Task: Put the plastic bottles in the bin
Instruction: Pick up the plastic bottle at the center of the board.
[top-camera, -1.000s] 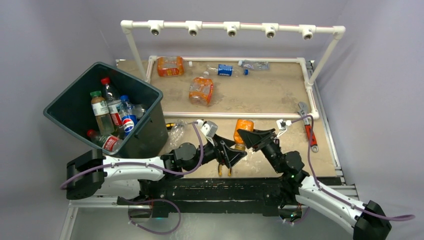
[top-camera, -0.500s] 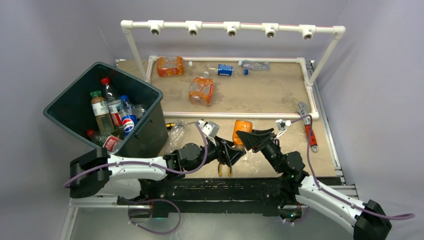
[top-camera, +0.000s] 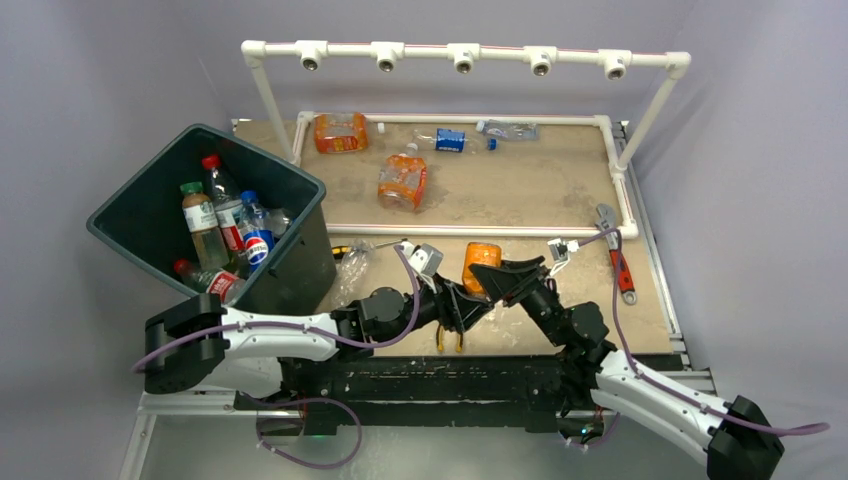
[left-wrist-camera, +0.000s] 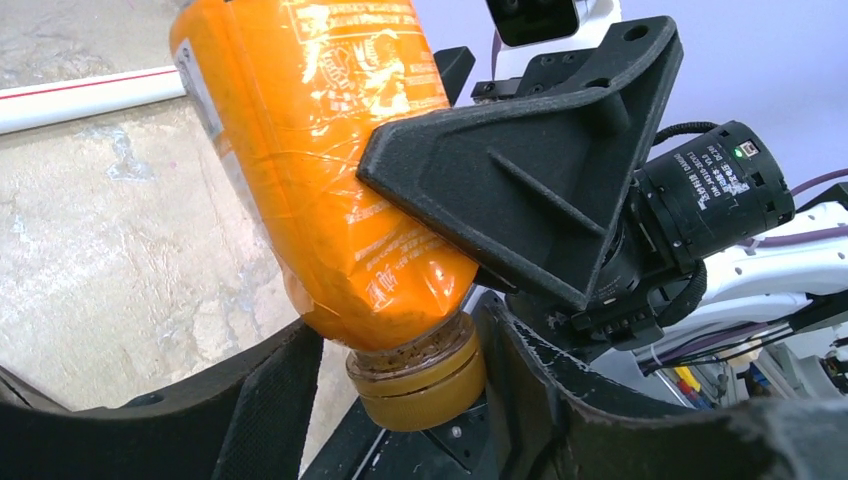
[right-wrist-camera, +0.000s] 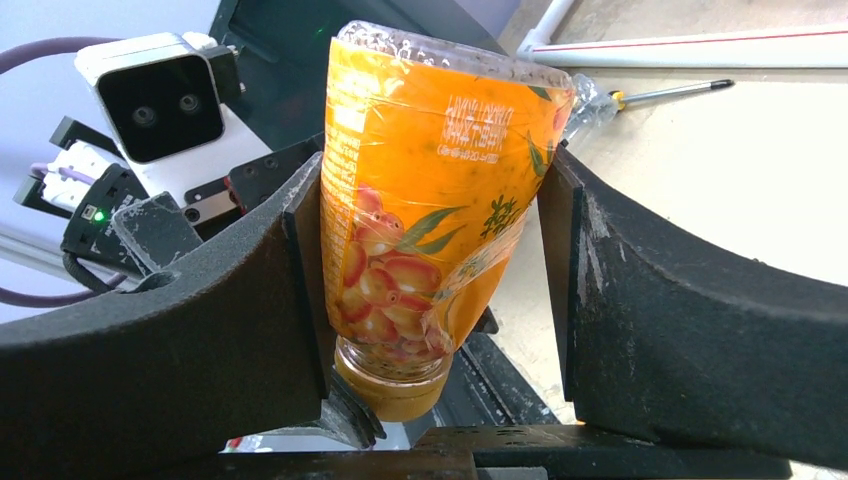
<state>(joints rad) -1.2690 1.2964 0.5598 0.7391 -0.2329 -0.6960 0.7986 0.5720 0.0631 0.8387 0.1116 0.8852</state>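
Right gripper (right-wrist-camera: 435, 200) is clamped on the orange bottle (left-wrist-camera: 310, 130), held cap-down off the table. Left gripper (left-wrist-camera: 400, 370) has its jaws either side of the cap just beneath; contact is unclear. This looks like a handover. Next: left grips firmly, right releases, then carry to the bin (top-camera: 295, 265), well off to its left.

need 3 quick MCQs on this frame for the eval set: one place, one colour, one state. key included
1. Where is the bin?
A) left side of the scene
B) far right
C) back centre

2. What colour is the bottle in the wrist views?
A) green
B) clear
C) orange

3. The right gripper is:
A) open and empty
B) shut on the bottle
C) out of view

Key: 1A, the top view shows it at the left; 2C, both wrist views show orange; 3B, its fingers press the bottle's sides.
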